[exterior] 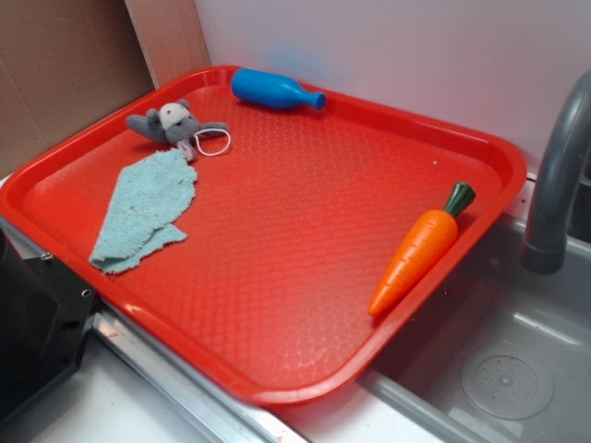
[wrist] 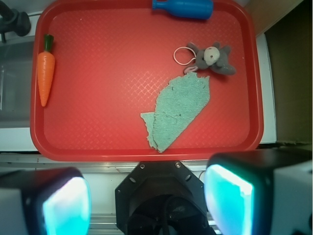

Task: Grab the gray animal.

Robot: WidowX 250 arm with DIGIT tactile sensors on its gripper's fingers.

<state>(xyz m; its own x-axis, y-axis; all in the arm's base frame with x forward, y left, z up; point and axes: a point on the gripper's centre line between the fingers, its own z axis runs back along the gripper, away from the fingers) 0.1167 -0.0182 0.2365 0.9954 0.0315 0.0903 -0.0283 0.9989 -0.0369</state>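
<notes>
Fingers (wrist: 66, 203) stand wide open at the near edge of the red tray (wrist: 98, 137), I see. Gray animal (wrist: 213, 58) lies at the far side, touching the rag (wrist: 178, 107), below the blue bottle (wrist: 183, 8).

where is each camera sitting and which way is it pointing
Exterior: off to the side and above, looking obliquely across the red tray toward the wall, sink at right; only a dark robot part at the lower left edge.
Wrist: on the arm, looking straight down at the tray from beyond its near edge; the open gripper frames the bottom.
Both share the tray, gray animal, rag, blue bottle and carrot.
</notes>
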